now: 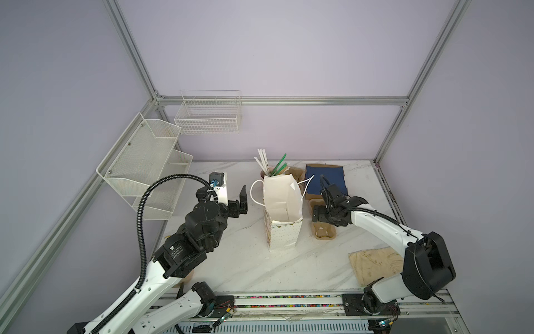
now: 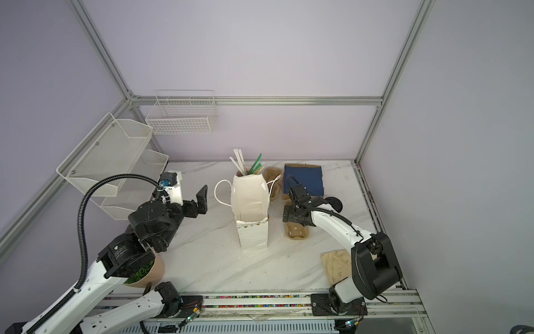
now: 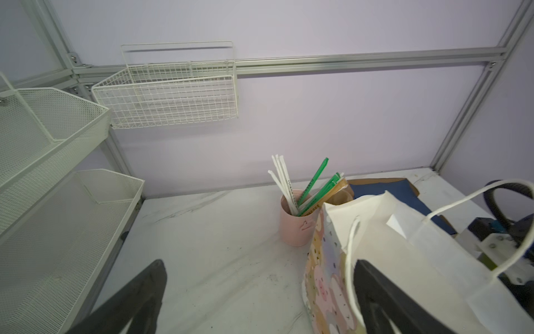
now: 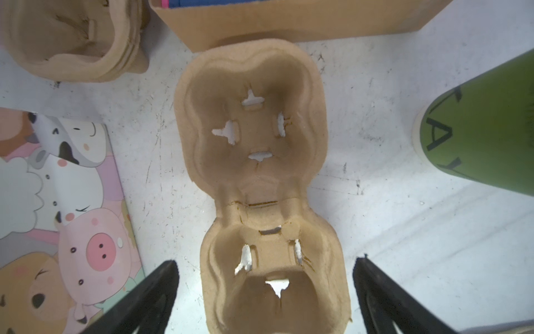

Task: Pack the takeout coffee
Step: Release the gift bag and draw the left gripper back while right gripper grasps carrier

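The takeout coffee [image 4: 479, 130] is an olive-green paper cup with dark lettering, standing on the table beside the tan pulp cup tray [image 4: 254, 144]. In both top views my right arm hides most of it. My right gripper [image 4: 264, 277] points down, open, one finger on each side of the tray's near well, and holds nothing. The same gripper [image 1: 316, 214] sits right of the open white paper bag [image 1: 281, 208]. My left gripper [image 1: 242, 202] hangs open and empty left of the bag [image 3: 390, 245], and one finger [image 3: 367, 283] is close to the bag's handle.
A pink mug [image 3: 294, 228] with straws stands behind the bag. A stack of pulp trays [image 1: 297, 173] and a box with a blue top [image 1: 325, 179] are at the back. A tan cloth [image 1: 372, 266] lies front right. Mesh shelves [image 1: 144, 162] and a wire basket [image 1: 208, 115] hang at the left.
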`<state>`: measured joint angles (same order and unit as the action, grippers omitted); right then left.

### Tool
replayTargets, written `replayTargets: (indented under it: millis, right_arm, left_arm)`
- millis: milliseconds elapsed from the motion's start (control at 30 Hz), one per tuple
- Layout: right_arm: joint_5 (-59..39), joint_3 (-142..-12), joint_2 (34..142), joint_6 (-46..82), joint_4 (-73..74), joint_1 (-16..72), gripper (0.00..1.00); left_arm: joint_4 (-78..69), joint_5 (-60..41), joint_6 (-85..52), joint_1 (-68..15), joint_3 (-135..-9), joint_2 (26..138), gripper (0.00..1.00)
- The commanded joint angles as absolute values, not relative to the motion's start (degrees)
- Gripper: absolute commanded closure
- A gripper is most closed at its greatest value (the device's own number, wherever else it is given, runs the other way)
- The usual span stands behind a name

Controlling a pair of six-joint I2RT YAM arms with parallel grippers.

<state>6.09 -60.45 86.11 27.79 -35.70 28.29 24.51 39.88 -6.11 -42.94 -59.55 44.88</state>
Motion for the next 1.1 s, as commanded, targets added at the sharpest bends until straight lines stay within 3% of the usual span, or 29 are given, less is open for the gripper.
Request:
replayTargets:
  millis: [0, 367, 1067]
  right_arm:
    - [7.5, -61.86, 87.8, 26.0, -36.18, 28.52, 0.03]
    - [6.95, -62.8, 92.76, 23.83, -34.1, 28.51, 0.03]
    - [7.3, -63.09, 95.8, 21.18, -30.87, 28.54, 0.03]
  left_arm:
    - [17.67, 46.57, -1.97, -43.24, -54.06, 41.17, 0.0]
    - [10.56, 49.24, 0.0, -43.24, -46.17, 32.83, 0.0]
    - [11.76, 46.85, -1.41, -43.24, -46.28, 35.18, 0.0]
